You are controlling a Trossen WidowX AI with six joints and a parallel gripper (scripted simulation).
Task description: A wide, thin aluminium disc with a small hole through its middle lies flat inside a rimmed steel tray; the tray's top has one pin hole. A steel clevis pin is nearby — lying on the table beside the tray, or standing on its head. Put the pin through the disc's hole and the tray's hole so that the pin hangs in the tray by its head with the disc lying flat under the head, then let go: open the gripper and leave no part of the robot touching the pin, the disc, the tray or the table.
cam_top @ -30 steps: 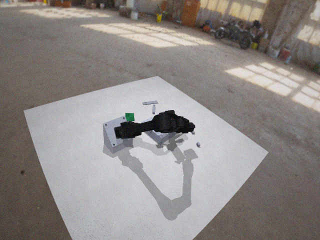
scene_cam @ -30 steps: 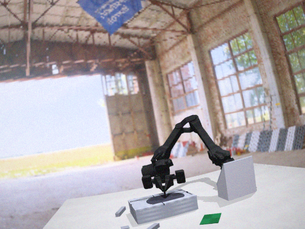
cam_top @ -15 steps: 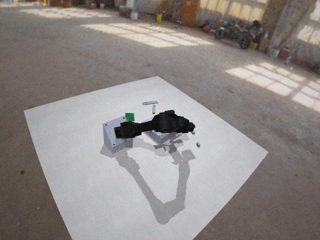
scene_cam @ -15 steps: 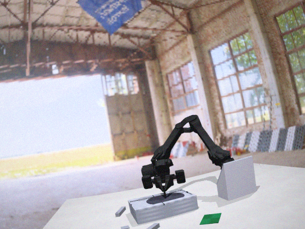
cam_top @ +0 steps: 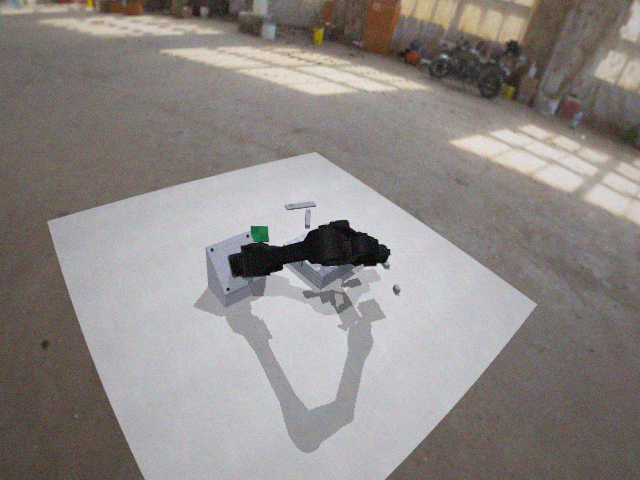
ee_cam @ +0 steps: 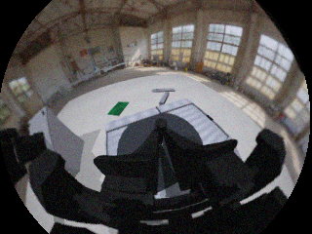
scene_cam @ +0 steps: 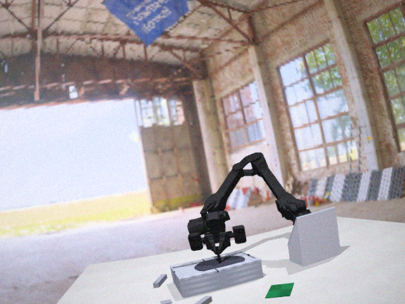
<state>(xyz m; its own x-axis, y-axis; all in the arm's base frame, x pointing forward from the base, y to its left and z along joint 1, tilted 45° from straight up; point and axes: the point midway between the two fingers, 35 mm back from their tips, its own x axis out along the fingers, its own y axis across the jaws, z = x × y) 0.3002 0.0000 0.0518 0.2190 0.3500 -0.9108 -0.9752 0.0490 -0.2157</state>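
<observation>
Above the tray (cam_top: 321, 279) (scene_cam: 218, 280) (ee_cam: 214, 126), a robot's gripper (scene_cam: 218, 253) (ee_cam: 160, 129) pinches a pin (scene_cam: 219, 259) (ee_cam: 161, 124) over the disc (scene_cam: 235, 260) (ee_cam: 138, 134); likely stiff, slippery steel, best held near its head.

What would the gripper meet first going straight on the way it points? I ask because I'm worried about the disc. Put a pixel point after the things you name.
The gripper (scene_cam: 218, 253) (ee_cam: 160, 129) points down; the pin (scene_cam: 219, 259) in its fingers leads, and the disc (scene_cam: 204, 264) (ee_cam: 134, 132) seems next, though the pin's depth in the hole is unclear.
</observation>
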